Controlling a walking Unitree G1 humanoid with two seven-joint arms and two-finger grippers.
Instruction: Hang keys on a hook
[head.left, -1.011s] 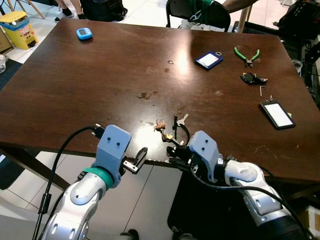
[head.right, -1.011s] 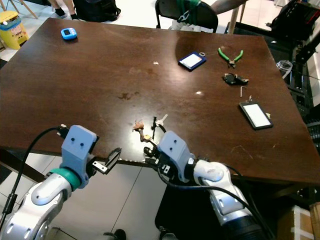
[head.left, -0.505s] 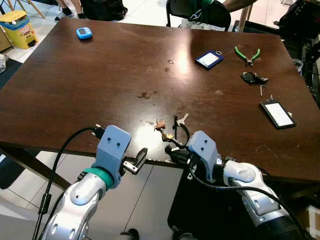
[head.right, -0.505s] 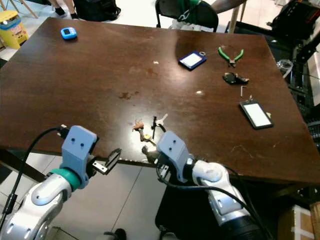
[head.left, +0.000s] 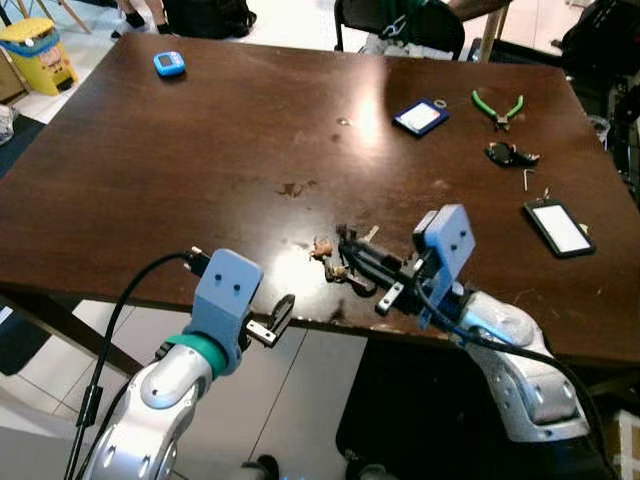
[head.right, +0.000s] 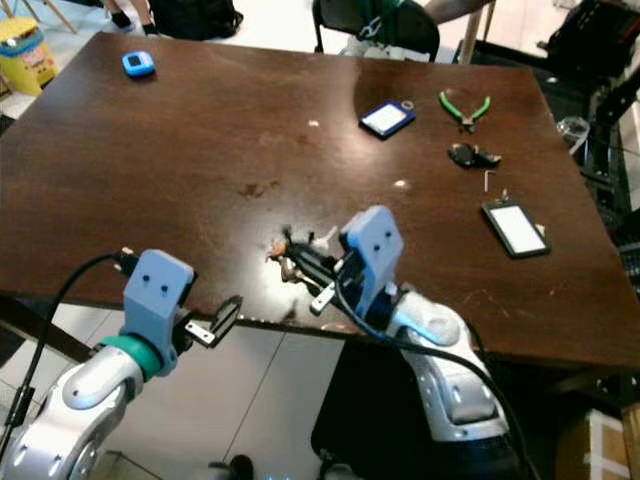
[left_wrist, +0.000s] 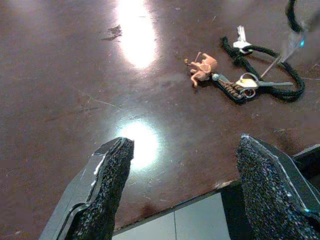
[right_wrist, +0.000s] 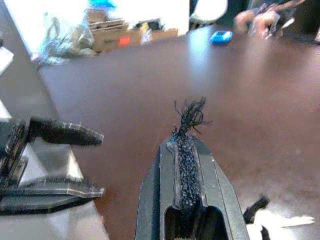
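Your right gripper (head.left: 345, 240): fingers pressed together on the black cord of the keys (left_wrist: 248, 80), low over the table (head.left: 200, 150) near its front edge. Your left gripper (head.left: 278, 318): fingers spread wide, holding nothing, just off that edge.

We hold our right gripper (head.left: 352, 246) out low over the near edge, wrist raised and tilted, its black fingers pressed together with frayed black cord pinched between them. Our left gripper (head.left: 277, 320) hangs just off that edge, forearm angled up, fingers (left_wrist: 100, 190) spread wide.
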